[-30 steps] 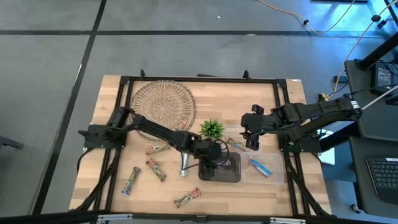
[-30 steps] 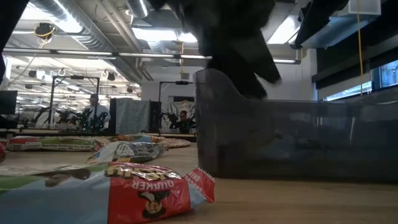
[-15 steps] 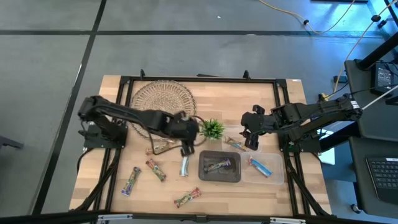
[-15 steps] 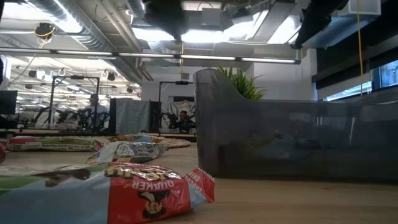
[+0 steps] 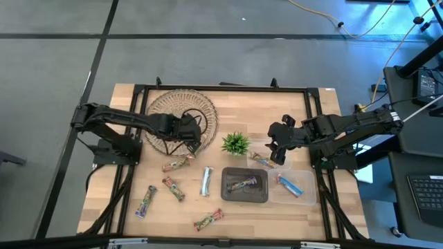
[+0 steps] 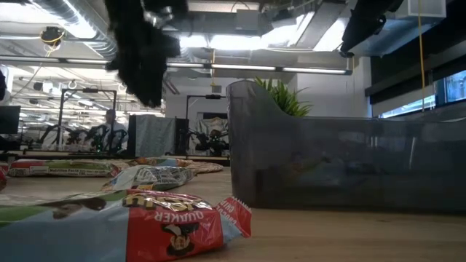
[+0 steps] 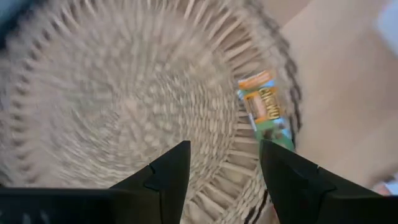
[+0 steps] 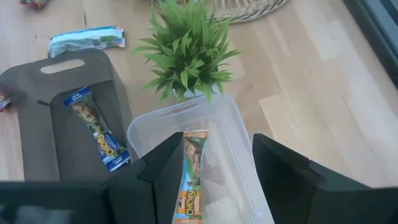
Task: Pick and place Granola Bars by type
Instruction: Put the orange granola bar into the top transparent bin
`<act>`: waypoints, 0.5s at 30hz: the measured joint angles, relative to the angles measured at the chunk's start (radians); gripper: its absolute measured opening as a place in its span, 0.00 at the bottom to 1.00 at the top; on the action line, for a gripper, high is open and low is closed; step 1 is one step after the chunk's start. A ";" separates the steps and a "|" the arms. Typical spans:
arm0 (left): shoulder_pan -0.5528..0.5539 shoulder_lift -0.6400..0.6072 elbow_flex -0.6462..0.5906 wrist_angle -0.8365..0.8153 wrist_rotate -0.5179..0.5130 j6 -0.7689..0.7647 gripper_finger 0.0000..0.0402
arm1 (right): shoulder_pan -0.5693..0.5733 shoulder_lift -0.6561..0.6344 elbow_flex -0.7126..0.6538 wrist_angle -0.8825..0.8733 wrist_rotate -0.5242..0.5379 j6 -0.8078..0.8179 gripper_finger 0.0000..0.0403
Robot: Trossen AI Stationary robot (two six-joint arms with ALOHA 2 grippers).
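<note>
My left gripper (image 7: 225,155) is open and empty, hanging over the near right part of the round wicker mat (image 5: 181,114), as the high view (image 5: 187,133) shows. A green and orange bar (image 7: 264,109) lies at the mat's rim just past it. My right gripper (image 8: 217,149) is open above the clear bin (image 8: 233,134), where a tan bar (image 8: 191,174) lies flat. The dark tray (image 5: 225,196) holds one blue-ended bar (image 5: 243,185). A silver bar (image 5: 207,181) and several green and red bars (image 5: 173,189) lie loose on the table.
A small green plant (image 5: 236,143) stands between the two grippers, close to the clear bin. A blue bar (image 5: 291,185) lies in a second clear bin, nearer the front. In the low view a red-ended bar (image 6: 171,222) lies near the camera, beside the dark tray's wall (image 6: 342,167).
My left gripper has risen out of the dark tray and swung toward the table's far left, ending over the wicker mat. A blue-ended bar now shows lying in the dark tray where the gripper was. My right arm has kept still.
</note>
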 joint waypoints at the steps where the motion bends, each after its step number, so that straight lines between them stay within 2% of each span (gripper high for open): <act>1: 0.009 0.000 -0.034 0.043 0.013 -0.015 0.46 | 0.000 0.000 0.000 0.002 0.000 0.000 0.48; 5: 0.026 0.016 -0.148 0.265 0.056 -0.029 0.46 | 0.000 0.000 0.000 0.007 0.001 0.000 0.48; 8: 0.032 0.032 -0.183 0.405 0.079 -0.029 0.46 | 0.000 0.000 0.000 0.009 0.001 0.000 0.48; 15: 0.032 0.106 -0.186 0.466 0.093 -0.005 0.46 | -0.001 0.000 0.000 0.031 0.008 0.002 0.48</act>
